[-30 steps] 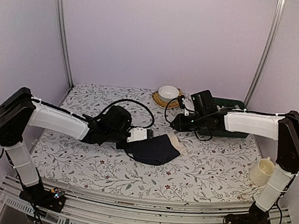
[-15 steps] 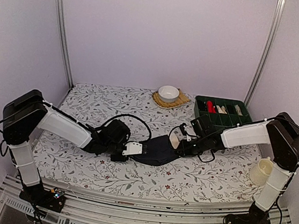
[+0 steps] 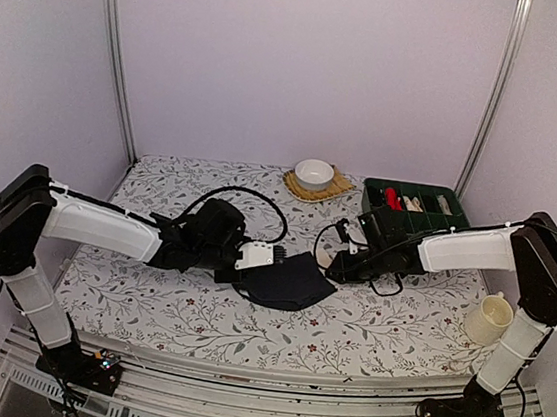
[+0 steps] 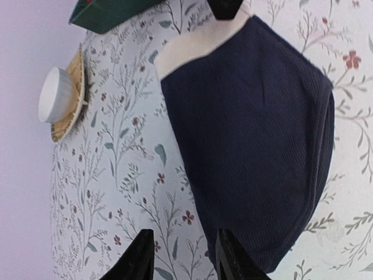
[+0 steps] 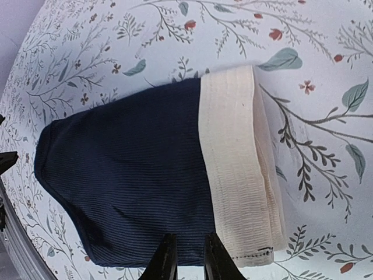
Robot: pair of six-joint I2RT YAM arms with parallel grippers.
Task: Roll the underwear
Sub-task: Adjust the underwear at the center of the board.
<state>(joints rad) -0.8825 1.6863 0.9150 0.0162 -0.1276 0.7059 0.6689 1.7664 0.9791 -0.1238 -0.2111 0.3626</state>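
At the left claw [image 4: 185, 233]: spread open, nothing inside, round edge of the dark underwear [image 3: 285, 282] just under one tip, the rest lying flat ahead. At the right claw [image 5: 189, 236]: tips nearly together over the underwear's edge, close beside the cream band [image 5: 233, 163]; cannot tell if gripping. Bare flowered tablecloth [image 3: 177, 308] past both.

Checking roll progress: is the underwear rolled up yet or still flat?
Still flat: the underwear lies folded on the table, cream waistband unrolled at one end.

Dark navy underwear [image 3: 285, 280] — folded flat on the floral cloth, seemingly cream-banded.
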